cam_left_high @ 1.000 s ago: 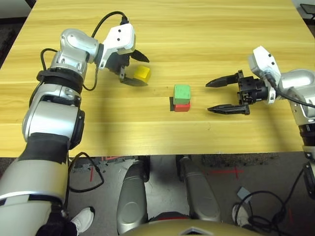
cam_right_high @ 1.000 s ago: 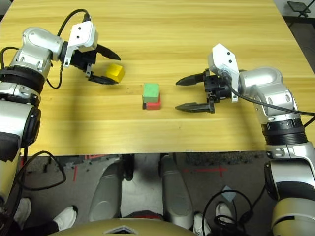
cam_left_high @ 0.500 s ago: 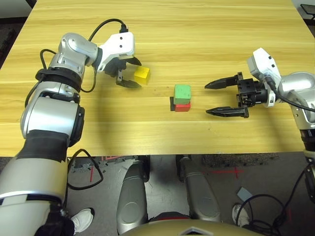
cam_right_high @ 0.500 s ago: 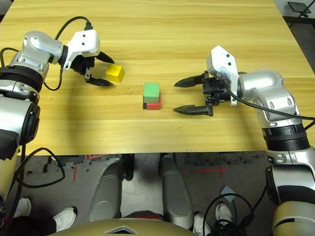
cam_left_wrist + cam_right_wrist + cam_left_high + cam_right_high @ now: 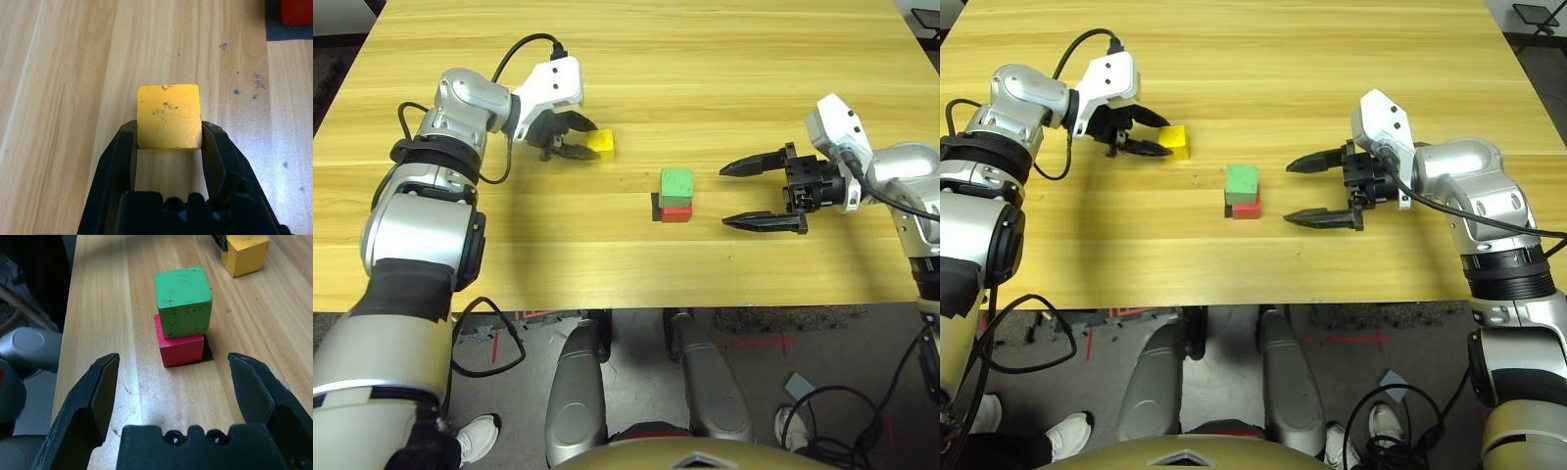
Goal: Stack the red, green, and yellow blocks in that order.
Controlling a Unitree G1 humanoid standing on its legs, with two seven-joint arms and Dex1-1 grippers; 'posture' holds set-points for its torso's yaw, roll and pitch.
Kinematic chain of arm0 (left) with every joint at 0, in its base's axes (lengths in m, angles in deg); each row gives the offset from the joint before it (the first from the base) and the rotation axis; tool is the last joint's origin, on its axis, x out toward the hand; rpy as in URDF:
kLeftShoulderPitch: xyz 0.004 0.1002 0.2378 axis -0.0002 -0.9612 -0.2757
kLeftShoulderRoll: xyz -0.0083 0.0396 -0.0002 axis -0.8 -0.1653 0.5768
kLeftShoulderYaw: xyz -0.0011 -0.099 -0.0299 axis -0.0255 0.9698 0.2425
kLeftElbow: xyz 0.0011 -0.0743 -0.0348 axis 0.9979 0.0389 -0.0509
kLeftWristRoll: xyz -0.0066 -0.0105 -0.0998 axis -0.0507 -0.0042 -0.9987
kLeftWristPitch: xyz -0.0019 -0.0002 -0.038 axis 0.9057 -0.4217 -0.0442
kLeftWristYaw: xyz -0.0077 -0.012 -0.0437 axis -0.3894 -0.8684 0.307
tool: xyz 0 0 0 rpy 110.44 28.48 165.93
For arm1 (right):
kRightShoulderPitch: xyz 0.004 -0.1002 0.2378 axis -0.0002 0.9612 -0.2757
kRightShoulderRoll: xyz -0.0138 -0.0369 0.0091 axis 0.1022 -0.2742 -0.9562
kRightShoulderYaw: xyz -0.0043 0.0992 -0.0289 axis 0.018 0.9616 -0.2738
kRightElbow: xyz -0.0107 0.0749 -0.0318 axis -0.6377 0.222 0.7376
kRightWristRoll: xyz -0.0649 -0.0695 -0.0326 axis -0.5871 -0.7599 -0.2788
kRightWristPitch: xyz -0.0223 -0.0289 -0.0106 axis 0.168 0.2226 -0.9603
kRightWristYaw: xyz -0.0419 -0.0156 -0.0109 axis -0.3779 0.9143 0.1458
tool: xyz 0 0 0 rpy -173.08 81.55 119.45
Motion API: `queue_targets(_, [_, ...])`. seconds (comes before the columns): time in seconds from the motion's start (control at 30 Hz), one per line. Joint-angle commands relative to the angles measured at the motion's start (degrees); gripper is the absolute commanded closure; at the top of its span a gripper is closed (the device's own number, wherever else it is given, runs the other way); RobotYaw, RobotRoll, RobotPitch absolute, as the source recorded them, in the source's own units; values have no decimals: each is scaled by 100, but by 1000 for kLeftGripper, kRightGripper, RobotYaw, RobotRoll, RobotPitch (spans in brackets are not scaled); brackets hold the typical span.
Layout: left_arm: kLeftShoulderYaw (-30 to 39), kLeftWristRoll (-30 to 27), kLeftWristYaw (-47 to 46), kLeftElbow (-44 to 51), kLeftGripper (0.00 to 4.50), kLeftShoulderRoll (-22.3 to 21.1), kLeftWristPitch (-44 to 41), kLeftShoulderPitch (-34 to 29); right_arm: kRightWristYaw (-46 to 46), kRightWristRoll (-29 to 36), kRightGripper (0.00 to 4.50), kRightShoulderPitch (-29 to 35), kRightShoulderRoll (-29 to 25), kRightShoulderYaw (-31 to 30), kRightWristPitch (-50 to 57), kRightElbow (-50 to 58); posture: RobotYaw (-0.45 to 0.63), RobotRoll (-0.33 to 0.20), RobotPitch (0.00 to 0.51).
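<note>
The red block sits on the table, partly over a flat black patch, and I'll reckon everything else from that red block. Right on top of it is the green block, stacked a little askew, so that some of the red one's top peeks out from under it.

Over to the robot's left of the red block, and farther from the robot's body, there's the yellow block, its top scuffed with small dark marks. The left gripper has it pinched, one black finger pressed to each of two opposite sides. From what I can see, I couldn't say whether that block is touching the wood or just clear of it.

On the other side of the red block, to the robot's right, the right gripper has its two fingers spread wide with nothing between them. They point toward the little stack, near it but not touching either block.
</note>
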Motion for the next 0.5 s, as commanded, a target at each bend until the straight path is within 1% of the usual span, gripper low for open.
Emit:
queue_targets(0.03, [-8, 25, 226, 2, 2520, 69, -101, -156, -36, -22, 0, -21, 8, -14, -102, -112, -216, -113, 311])
queue_targets(0.17, [74, -37, 207, 87, 2520, 9, -351, -35, -43, -43, 0, -21, 14, -9, -192, -209, -208, -116, 300])
queue_targets(0.3, [244, -210, 407, 324, 2520, -162, -918, 440, -110, -82, 0, 12, -35, 8, -302, -354, -182, -112, 292])
queue_targets(0.37, [261, -227, 525, 457, 2520, -219, -1177, 583, -127, -99, 0, 5, -41, 5, -349, -427, -176, -112, 290])
queue_targets(0.43, [200, -213, 802, 758, 2520, -292, -1726, 736, -150, -124, 0, -10, -37, -2, -424, -552, -141, -99, 279])
queue_targets(0.5, [29, -318, 1200, 1401, 2520, -397, -2430, 801, -153, -149, 0, -10, -12, -11, -501, -663, -132, -95, 278])
